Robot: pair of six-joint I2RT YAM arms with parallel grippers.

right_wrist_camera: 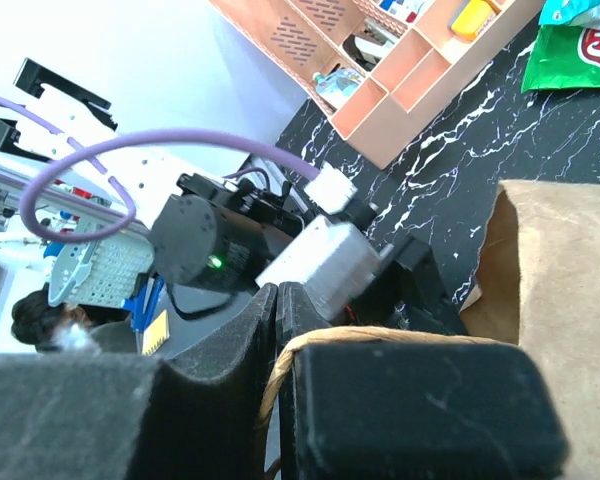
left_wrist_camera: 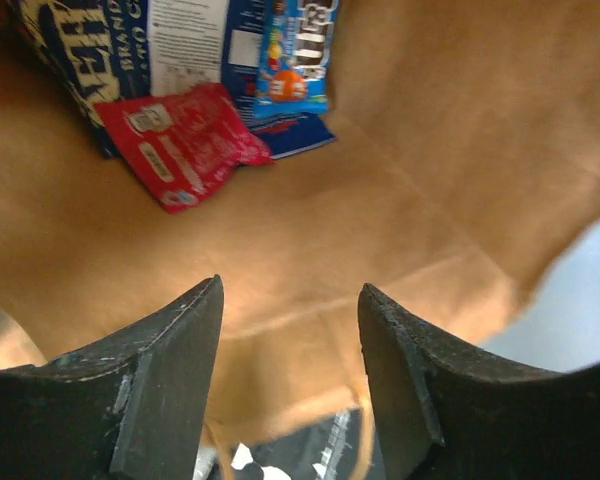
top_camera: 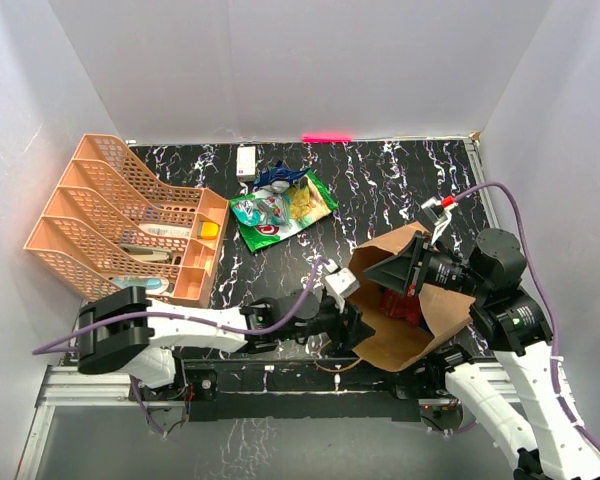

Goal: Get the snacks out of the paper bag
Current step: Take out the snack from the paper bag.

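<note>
The brown paper bag lies tilted at the near right of the table, its mouth facing left. My right gripper is shut on the bag's twisted paper handle and holds the top edge up. My left gripper is open inside the bag mouth with only the paper floor between its fingers. Ahead of it, deep in the bag, lie a red packet and dark blue packets. Outside the bag, a green chip bag, a teal packet and a dark blue packet lie together at the table's middle back.
An orange mesh organiser stands at the left. A small white box lies near the back wall. White walls close in the table on three sides. The left arm stretches along the near edge toward the bag.
</note>
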